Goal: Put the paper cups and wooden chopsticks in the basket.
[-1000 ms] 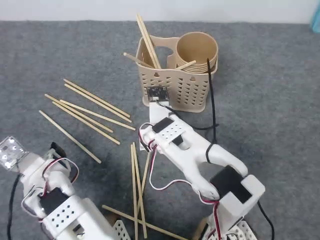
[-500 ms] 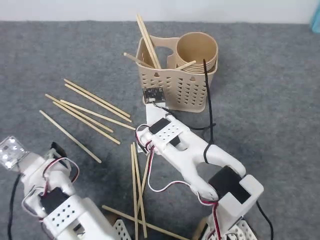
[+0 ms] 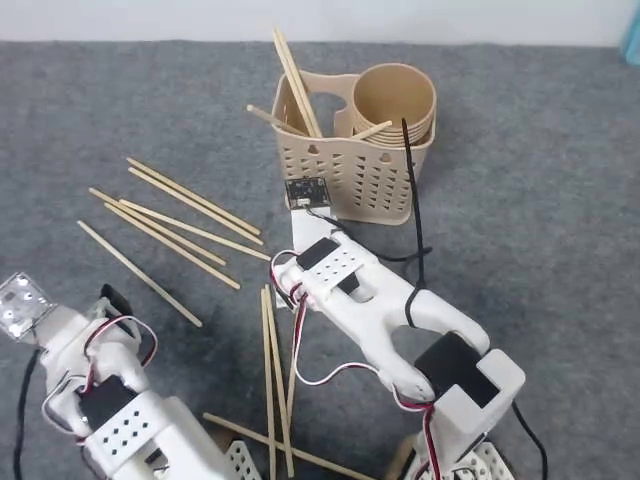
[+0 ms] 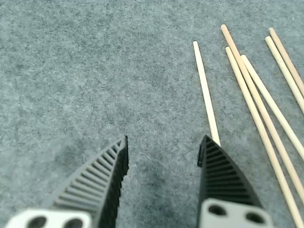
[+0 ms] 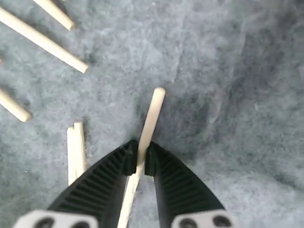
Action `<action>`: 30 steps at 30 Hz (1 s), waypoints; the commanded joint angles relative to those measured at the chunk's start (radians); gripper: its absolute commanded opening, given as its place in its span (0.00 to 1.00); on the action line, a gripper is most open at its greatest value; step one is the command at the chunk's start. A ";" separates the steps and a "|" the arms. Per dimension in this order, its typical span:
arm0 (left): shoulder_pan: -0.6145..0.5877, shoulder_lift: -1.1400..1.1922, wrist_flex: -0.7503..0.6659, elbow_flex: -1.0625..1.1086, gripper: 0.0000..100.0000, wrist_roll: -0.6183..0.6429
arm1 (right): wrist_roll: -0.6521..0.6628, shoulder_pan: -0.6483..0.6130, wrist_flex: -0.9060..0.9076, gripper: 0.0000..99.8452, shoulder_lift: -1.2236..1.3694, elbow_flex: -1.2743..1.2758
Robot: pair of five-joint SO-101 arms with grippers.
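Right gripper [image 5: 138,159] is clamped on one chopstick [image 5: 152,114], low over the grey carpet [image 3: 550,200], fingers pinching it part-way along with a short end sticking out past the tips. A pair of chopsticks [image 5: 75,147] lies just beside it, apart from the held one. Left gripper [image 4: 164,142] is spread wide and holds nothing, hovering over carpet with a single stick [image 4: 204,90] running up to one finger.

The basket [image 3: 345,175] stands beyond the right arm [image 3: 370,300]. The paper cups [image 3: 395,100] are stacked in one compartment and a few sticks [image 3: 297,75] stand in the other. Loose chopsticks [image 3: 180,225] lie scattered on the carpet, so the task looks partly done.

Step in hand is likely lift and carry. Raise it straight up first so the trailing end clears the neighbouring pair, and keep the pinch firm because a thin stick pivots easily. Tip it upright over the stick compartment, not the cups, and mind the black cable [image 3: 412,180] by the basket.
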 commanded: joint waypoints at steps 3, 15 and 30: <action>0.006 -0.015 -0.002 -0.015 0.23 -0.015 | -0.009 0.002 0.157 0.01 -0.099 -0.078; 0.006 -0.015 -0.002 -0.015 0.23 -0.015 | 0.074 0.071 0.236 0.01 -0.559 0.055; 0.008 -0.015 -0.002 -0.015 0.23 -0.015 | 0.345 0.197 0.168 0.01 -1.337 0.221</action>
